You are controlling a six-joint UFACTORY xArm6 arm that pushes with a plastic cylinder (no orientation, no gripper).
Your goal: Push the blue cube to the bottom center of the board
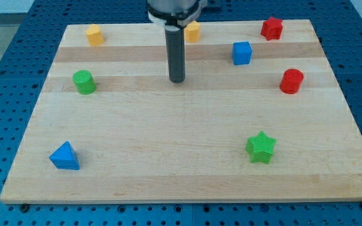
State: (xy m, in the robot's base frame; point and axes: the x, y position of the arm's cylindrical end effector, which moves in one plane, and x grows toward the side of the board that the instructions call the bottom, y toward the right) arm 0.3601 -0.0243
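The blue cube [242, 53] sits on the wooden board [168, 144] toward the view's top right. My tip [177, 80] rests on the board to the left of the blue cube and slightly lower, about a hundred pixels away and not touching it. The dark rod rises from the tip to the view's top edge.
A yellow block [94, 35] lies at top left; another yellow block [193, 31] is partly behind the rod. A red star [271, 28] is at top right, a red cylinder [291, 81] at right, a green cylinder [83, 82] at left, a blue triangle [65, 156] at bottom left, a green star [260, 147] at bottom right.
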